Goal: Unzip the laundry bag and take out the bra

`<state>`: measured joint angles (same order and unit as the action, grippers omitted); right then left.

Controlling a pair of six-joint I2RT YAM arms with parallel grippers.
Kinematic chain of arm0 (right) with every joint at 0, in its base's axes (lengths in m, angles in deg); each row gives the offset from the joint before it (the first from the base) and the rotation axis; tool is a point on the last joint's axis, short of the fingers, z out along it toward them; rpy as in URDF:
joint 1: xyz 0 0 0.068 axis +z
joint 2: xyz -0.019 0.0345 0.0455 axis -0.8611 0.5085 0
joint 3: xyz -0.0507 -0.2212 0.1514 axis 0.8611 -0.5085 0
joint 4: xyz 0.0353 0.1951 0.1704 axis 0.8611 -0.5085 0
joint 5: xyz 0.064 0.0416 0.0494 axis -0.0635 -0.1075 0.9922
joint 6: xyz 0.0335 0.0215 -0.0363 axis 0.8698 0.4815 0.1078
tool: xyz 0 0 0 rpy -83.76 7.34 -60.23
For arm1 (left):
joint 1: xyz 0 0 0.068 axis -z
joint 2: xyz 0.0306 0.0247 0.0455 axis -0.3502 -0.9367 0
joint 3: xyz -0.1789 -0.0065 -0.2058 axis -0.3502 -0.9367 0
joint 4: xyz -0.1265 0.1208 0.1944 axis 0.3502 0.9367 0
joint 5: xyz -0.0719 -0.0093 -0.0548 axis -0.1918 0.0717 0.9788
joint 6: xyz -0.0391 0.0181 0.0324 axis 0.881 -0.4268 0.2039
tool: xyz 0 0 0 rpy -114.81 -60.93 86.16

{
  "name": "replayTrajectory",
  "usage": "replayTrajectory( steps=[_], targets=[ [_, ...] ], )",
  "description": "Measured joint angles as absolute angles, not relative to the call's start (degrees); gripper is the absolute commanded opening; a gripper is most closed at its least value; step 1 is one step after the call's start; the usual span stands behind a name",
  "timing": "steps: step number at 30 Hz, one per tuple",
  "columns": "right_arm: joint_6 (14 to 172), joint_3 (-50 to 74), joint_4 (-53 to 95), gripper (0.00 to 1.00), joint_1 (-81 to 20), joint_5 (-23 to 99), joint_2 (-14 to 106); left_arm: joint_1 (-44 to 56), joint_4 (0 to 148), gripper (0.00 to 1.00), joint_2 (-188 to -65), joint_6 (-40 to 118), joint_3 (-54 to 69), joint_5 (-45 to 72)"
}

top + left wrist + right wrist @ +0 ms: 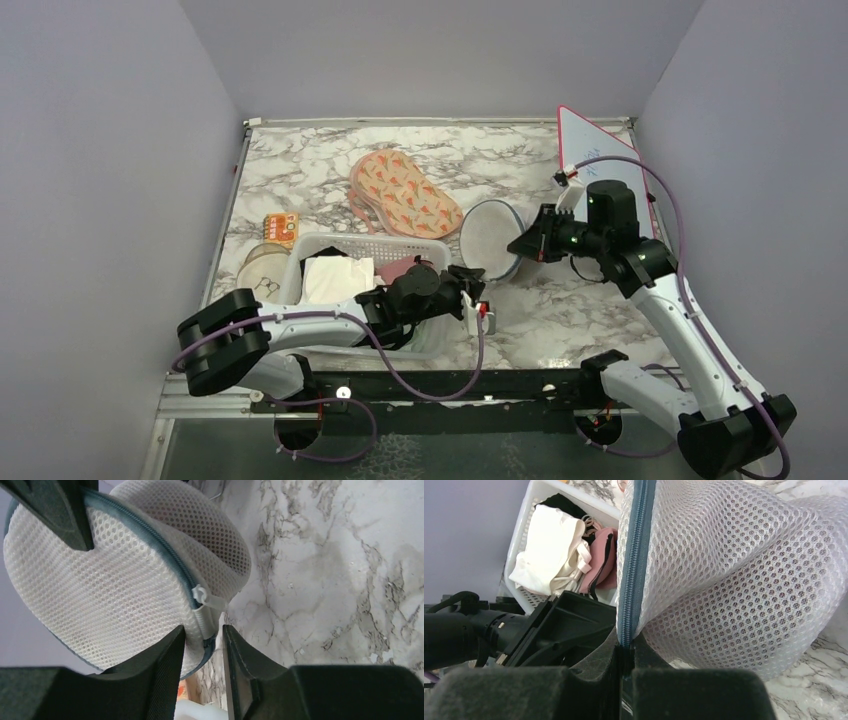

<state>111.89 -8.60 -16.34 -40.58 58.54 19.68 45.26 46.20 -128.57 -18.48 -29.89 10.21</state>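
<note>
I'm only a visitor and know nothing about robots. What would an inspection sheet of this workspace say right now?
Surface: marble-patterned table; no spills seen.
Job's things: mesh laundry bag gripped at its rim, zipper shut where visible; bra not clearly seen.
Clutter: white basket of clothes, orange patterned pad, small orange box, round tan disc, whiteboard.
End effectors: right end effector shut on the bag's zipper seam; left end effector open, fingers either side of the bag's edge just below the zipper pull.
Cables: purple cable looped along each arm; no snag seen.
Surroundings: plain grey walls on three sides; no people seen.
</note>
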Motion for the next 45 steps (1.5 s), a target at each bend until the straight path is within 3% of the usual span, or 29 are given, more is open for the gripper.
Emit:
replayTrajectory(
  steps=[3,5,11,15,17,24,28,31,36,45],
  targets=[
    [111.4,-8.0,-17.0,0.01,-40.6,59.1,19.8,45.3,45.0,0.09,-129.5,-17.2,-29.2,7.9],
    [110.9,-7.6,-17.2,0.07,-40.6,59.2,20.0,45.3,44.7,0.01,-129.5,-15.9,-28.9,6.2],
    [107.7,-4.9,-18.5,0.43,-40.6,56.9,21.9,45.4,46.5,0.0,-127.7,-8.0,-27.2,3.0],
    [105.4,-3.2,-18.8,0.74,-40.7,54.4,22.3,45.3,47.8,0.0,-125.1,-1.3,-25.6,2.3],
    [104.2,-2.7,-18.7,0.79,-40.7,53.5,21.8,45.4,48.3,0.0,-123.6,1.9,-25.3,2.4],
    [98.2,-2.2,-16.3,0.8,-40.6,50.7,14.6,45.4,52.5,0.0,-121.7,11.9,-23.4,2.0],
    [90.6,-7.4,-8.5,0.74,-40.6,51.9,5.4,45.4,55.6,0.0,-122.6,16.6,-20.6,1.9],
    [82.4,-15.4,-3.2,0.7,-40.5,56.4,-2.2,45.4,57.7,0.0,-123.7,19.3,-18.1,2.1],
    [63.1,-27.6,-0.9,0.73,-39.1,68.9,-10.8,45.3,61.2,0.0,-125.1,23.5,-15.3,2.4],
    [37.2,-38.3,4.5,0.67,-38.7,77.6,-19.3,42.9,65.0,0.0,-127.5,32.4,-12.4,6.3]
  ],
)
